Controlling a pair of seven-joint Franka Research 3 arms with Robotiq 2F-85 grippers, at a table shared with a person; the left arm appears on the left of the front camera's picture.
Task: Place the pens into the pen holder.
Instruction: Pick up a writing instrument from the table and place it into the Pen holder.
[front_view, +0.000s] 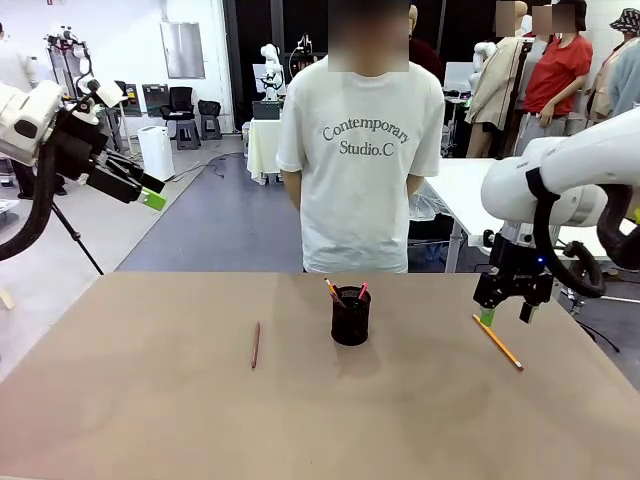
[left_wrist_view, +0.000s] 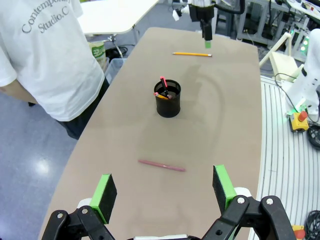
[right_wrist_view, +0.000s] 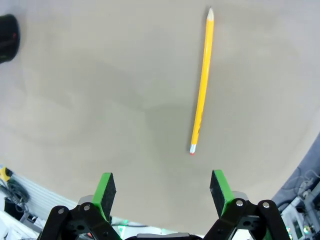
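The black mesh pen holder (front_view: 350, 316) (left_wrist_view: 167, 99) stands at the table's middle with an orange pen and a pink-tipped pen sticking out of it. A reddish-brown pen (front_view: 256, 344) (left_wrist_view: 161, 165) lies flat to its left. A yellow pencil (front_view: 497, 341) (left_wrist_view: 192, 54) (right_wrist_view: 201, 85) lies at the right. My right gripper (front_view: 506, 316) (right_wrist_view: 162, 192) hovers open well above the table by the pencil's near end, nothing between its fingers. My left gripper (front_view: 149, 193) (left_wrist_view: 164, 190) is open, raised high off the table's left side and looking down at the reddish-brown pen.
A person in a white T-shirt (front_view: 360, 150) stands at the far edge behind the holder, hands behind the back. The brown tabletop (front_view: 150, 420) is bare around the pens. The holder's edge (right_wrist_view: 7, 32) shows at the right wrist view's top left.
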